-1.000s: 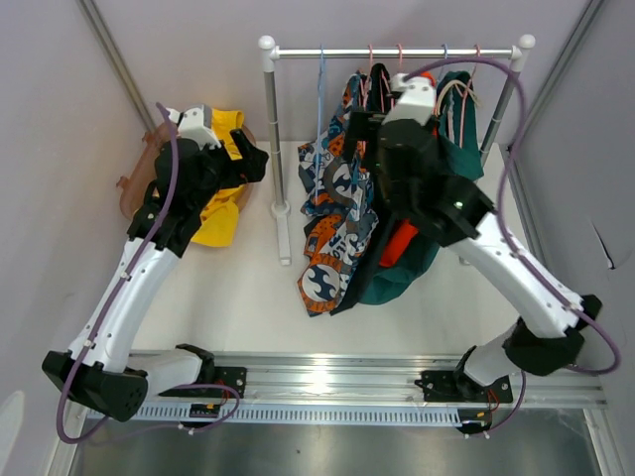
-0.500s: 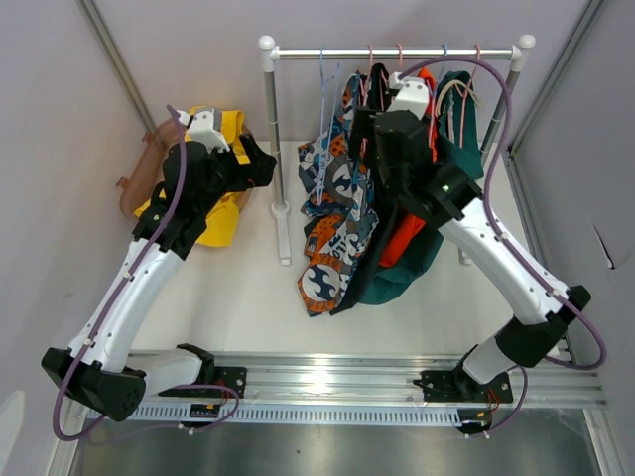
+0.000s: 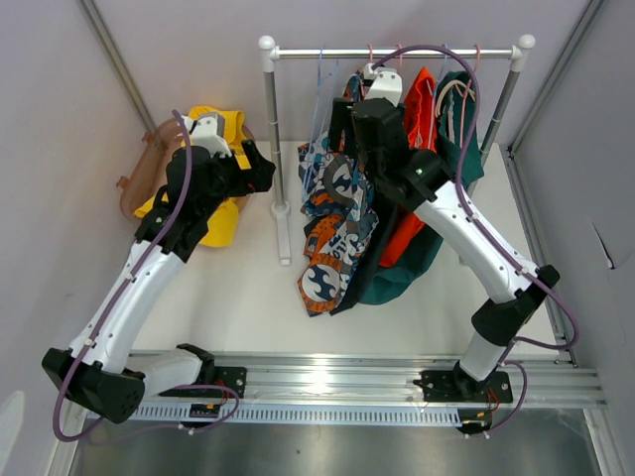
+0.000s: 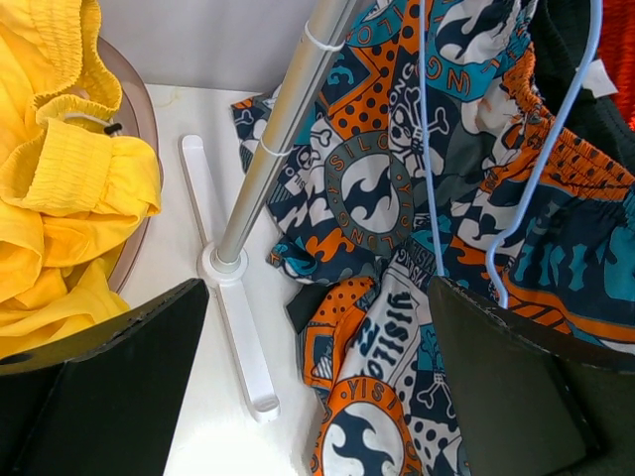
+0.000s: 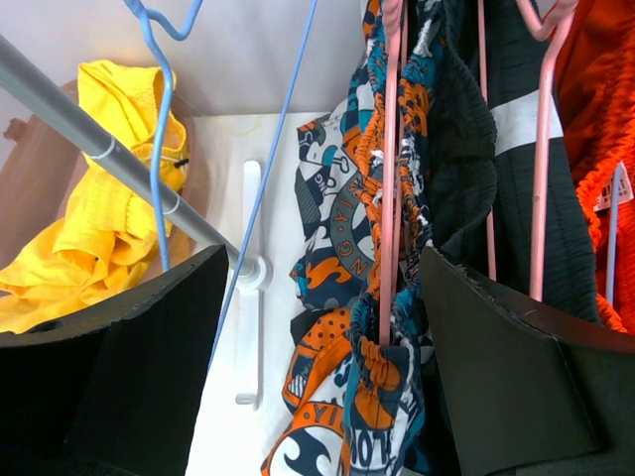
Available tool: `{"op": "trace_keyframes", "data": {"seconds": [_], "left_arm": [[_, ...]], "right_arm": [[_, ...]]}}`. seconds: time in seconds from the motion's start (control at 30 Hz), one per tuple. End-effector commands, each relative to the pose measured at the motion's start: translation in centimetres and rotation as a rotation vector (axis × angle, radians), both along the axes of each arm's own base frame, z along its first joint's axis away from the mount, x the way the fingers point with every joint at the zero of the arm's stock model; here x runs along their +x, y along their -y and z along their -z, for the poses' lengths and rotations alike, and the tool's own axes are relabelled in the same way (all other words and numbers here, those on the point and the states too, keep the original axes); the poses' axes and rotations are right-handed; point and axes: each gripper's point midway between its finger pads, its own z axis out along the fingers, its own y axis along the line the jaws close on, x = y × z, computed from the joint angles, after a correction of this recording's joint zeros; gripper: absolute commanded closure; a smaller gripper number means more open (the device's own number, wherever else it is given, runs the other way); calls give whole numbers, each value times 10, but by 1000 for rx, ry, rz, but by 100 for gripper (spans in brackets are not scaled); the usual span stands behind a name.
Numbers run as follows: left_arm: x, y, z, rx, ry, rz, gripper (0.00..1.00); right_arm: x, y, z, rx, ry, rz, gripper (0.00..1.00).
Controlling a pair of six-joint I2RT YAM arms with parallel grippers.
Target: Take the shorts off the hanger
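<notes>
Right wrist view: my right claw (image 5: 325,256) gapes wide; the patterned shorts (image 5: 342,233) look soft, limp. I'd pinch the waistband (image 5: 379,385).

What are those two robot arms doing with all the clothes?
Two robot arms are taking shorts off hangers on a metal clothes rail. The bright yellow shorts already lie in the brown plastic basket. The blue-orange-white patterned shorts, the black shorts, the orange-red shorts and the teal shorts hang on the rail. The right gripper is open by the pink hanger of the patterned pair; the left gripper is open too.
</notes>
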Motion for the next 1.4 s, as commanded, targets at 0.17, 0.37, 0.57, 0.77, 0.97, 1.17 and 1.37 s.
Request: {"op": "trace_keyframes", "data": {"seconds": [0.17, 0.37, 0.57, 0.77, 0.97, 1.17, 1.37], "left_arm": [[-4, -2, -13, 2, 58, -2, 1], [-4, -1, -10, -3, 57, 0, 1], [-5, 1, -10, -2, 61, 18, 21], [-24, 32, -33, 7, 128, 139, 22], [-62, 77, -56, 7, 193, 313, 1], [-98, 110, -55, -21, 215, 440, 1], [-133, 149, -43, -41, 232, 583, 1]], "right_arm": [[26, 3, 2, -28, 30, 41, 18], [44, 4, 3, -25, 42, 42, 38], [50, 1, 4, -15, 47, 40, 84], [41, 7, -23, 32, 99, 43, 100], [22, 17, -74, 78, 192, 51, 100], [9, 23, -96, 91, 231, 69, 100], [-2, 20, -97, 95, 226, 72, 100]]}}
